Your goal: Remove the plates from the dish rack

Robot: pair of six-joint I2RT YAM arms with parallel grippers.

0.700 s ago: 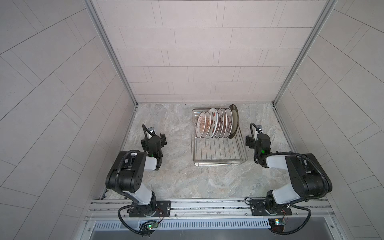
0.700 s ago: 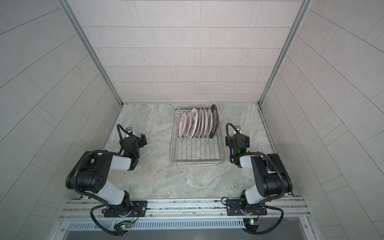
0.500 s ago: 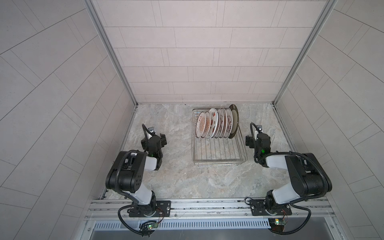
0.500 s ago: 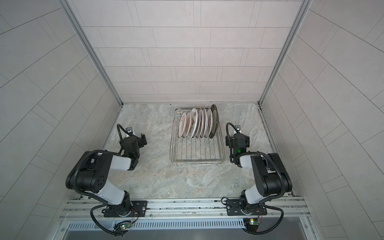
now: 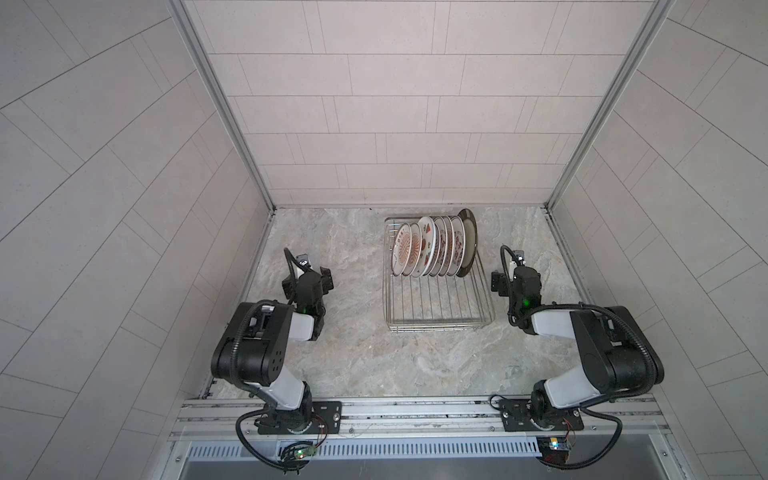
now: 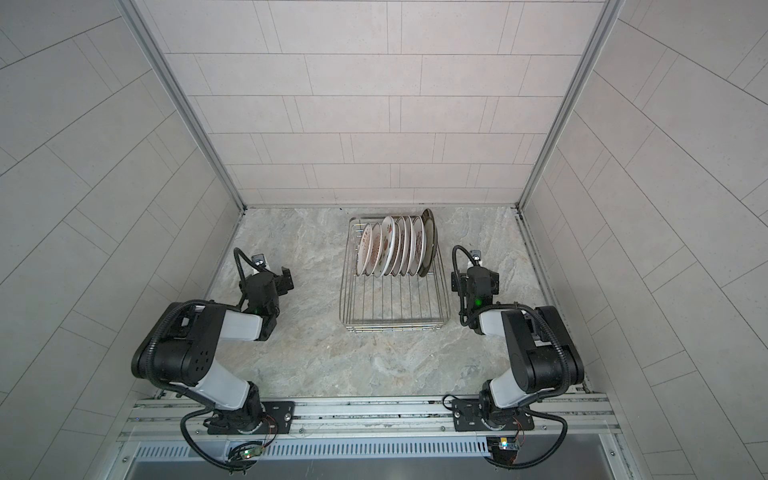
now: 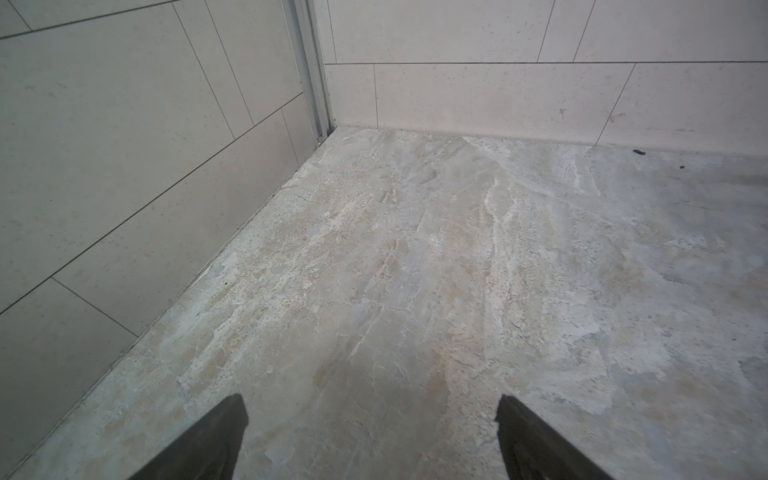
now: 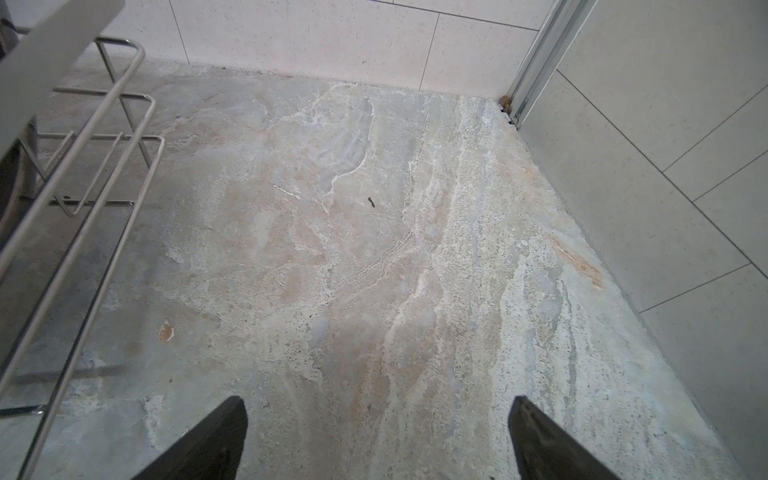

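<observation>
Nothing has moved since the earlier frames. One dish rack (image 5: 436,329) stands near the tabletop's (image 5: 374,353) back edge, long axis front to back, with about eight plates (image 5: 432,251) on edge across its rear end. The right gripper (image 8: 378,415), jaws apart and empty, waits just beside the rack's right rim. It is nearer than the left gripper (image 7: 370,411), likewise apart.

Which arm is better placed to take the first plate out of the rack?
Right, I'd say. The right claw, open, sits beside the dish rack, close to the plates; the left claw, also open, stands farther off.
</observation>
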